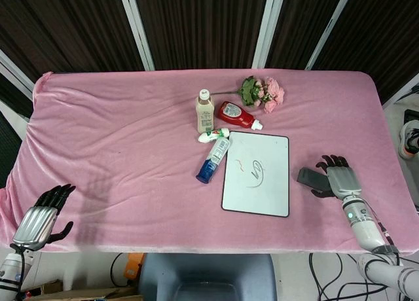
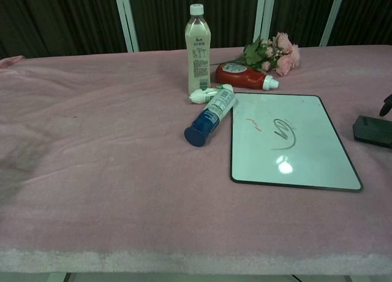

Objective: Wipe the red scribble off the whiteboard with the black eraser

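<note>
Head view shows the whiteboard (image 1: 256, 173) lying flat on the pink surface (image 1: 118, 137), its red scribble (image 1: 239, 163) beside a darker scrawl. The black eraser (image 1: 312, 178) lies just right of the board, with the right hand (image 1: 338, 178) touching its right end, fingers (image 1: 325, 162) apart, not clamped. The left hand (image 1: 44, 216) hovers at the near left edge, fingers spread, holding nothing.

No legible text: print on the upright bottle's (image 2: 198, 48) label, just behind the whiteboard (image 2: 288, 144), is too small to read.
</note>
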You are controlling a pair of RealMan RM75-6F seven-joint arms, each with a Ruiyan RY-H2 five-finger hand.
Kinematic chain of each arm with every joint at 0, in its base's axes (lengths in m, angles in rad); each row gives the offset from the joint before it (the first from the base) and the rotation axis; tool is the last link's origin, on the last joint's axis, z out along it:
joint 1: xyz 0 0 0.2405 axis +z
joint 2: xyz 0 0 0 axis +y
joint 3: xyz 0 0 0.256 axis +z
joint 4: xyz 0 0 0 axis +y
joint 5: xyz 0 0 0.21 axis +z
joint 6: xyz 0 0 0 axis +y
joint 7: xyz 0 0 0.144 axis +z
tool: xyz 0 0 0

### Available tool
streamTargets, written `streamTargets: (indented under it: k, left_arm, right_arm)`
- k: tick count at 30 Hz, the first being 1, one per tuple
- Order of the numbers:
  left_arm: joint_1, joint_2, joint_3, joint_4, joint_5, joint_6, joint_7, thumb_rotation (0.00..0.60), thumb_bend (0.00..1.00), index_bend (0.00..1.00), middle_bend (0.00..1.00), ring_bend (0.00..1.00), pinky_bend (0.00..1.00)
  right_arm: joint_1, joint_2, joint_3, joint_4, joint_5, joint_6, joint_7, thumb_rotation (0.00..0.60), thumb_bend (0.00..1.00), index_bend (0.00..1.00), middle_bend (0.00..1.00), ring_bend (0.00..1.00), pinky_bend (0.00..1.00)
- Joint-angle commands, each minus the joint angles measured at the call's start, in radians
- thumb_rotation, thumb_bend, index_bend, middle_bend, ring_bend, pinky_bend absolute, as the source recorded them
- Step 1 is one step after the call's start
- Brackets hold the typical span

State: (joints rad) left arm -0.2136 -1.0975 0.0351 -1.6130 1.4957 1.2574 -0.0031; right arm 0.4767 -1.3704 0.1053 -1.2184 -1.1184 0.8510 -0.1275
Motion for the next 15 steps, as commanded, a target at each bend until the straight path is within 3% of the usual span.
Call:
streamTargets:
  k: [1, 9, 13, 15]
  left_arm:
    - [-0.001, 0.0, -0.001, 0.001, 0.001, -0.001, -0.001, 0.6, 0.39, 0.0, 0.05, 0.03, 0.12]
    - [-0.003, -0.001, -0.003, 0.002, 0.0, 0.0, -0.003, 0.6, 0.39, 0.0, 0.05, 0.03, 0.12]
    - [-0.001, -0.004, -0.003, 0.002, -0.001, 0.004, 0.001, 0.6, 0.39, 0.0, 0.05, 0.03, 0.12]
    - [-0.001, -0.004, -0.003, 0.001, -0.001, 0.004, 0.002, 0.6, 0.39, 0.0, 0.05, 0.03, 0.12]
  right_arm:
    - [-0.003, 0.001, 0.0, -0.001, -0.002, 0.006, 0.002, 0.6, 0.34, 0.38, 0.2, 0.05, 0.0]
    - [0.003, -0.009, 0.0, 0.008, -0.009, 0.002, 0.0, 0.6, 0.34, 0.43, 0.24, 0.08, 0.0]
    - [0.009, -0.018, 0.002, 0.016, -0.009, -0.004, 0.001, 0.6, 0.34, 0.48, 0.29, 0.13, 0.1]
    - [0.012, -0.021, 0.003, 0.021, -0.008, -0.008, 0.0, 0.6, 0.34, 0.52, 0.32, 0.18, 0.2]
